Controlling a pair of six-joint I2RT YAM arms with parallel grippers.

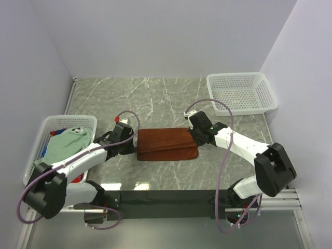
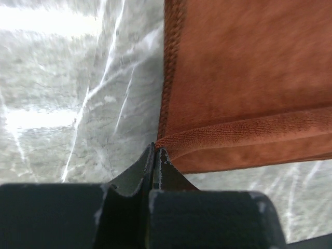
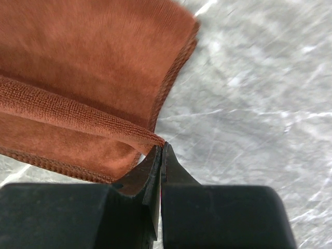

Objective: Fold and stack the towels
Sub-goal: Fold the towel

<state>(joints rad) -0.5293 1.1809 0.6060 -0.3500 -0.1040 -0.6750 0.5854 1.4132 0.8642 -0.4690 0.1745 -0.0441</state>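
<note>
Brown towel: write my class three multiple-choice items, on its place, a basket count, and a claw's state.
1. Where is the brown towel? A hung on the wall; B draped on an arm; C flat on the table between left claw and right claw.
2. How many white baskets are on the table? A one; B two; C three.
3. How is the left claw? A shut on the towel's corner; B wide open; C out of view.
Key: 1 C, a claw sits at each end. 2 B, left basket and right basket. 3 A, it pinches the corner.
</note>
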